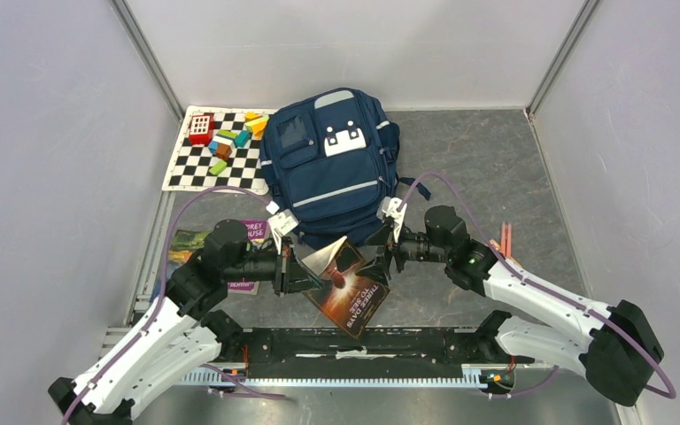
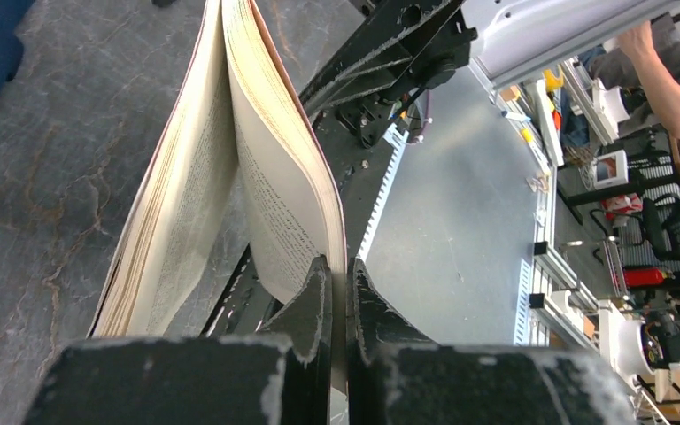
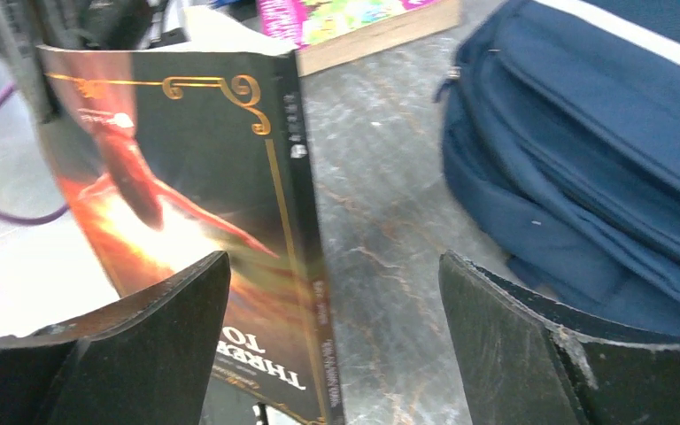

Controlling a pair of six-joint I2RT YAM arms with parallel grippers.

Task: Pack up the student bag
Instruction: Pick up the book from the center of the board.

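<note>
The student bag, navy blue with grey stripes and a white patch, lies flat at the back middle of the table. In front of it a dark paperback book with a red-orange cover is lifted and fanned open. My left gripper is shut on one cover edge of this book, and the pages hang apart beyond my left gripper. My right gripper stands open just right of the book. In the right wrist view the book's spine lies between the wide fingers of my right gripper, and the bag is to the right.
A checkered mat at the back left carries several coloured blocks and a red toy. A second book with a pink and green cover lies under the left arm. Red pencils lie beside the right arm.
</note>
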